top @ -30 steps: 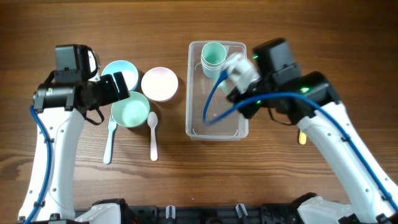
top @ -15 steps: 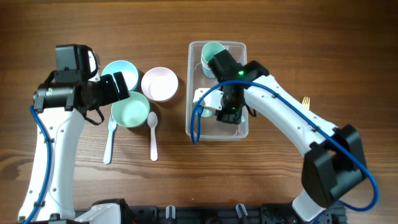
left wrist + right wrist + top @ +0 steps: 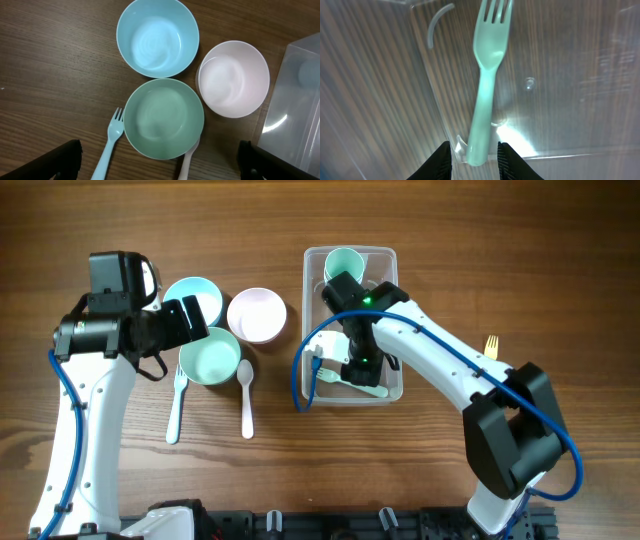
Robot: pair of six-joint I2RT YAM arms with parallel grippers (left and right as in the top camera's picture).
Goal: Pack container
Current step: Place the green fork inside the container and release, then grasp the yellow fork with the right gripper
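The brown wooden table (image 3: 120,220) carries the clear rectangular plastic container (image 3: 304,310) right of centre, just beside a pale pink round bowl (image 3: 233,78). The left gripper (image 3: 159,162) hangs spread wide and empty over that bowl, a light blue bowl (image 3: 157,37) and a green bowl (image 3: 163,117). A mint-green cup (image 3: 345,268) stands at the container's far end. Inside the container, the right gripper (image 3: 474,159) is opening over the handle of a mint-green plastic fork (image 3: 487,75). A light blue fork (image 3: 111,142) and a white spoon (image 3: 246,395) flank the green bowl.
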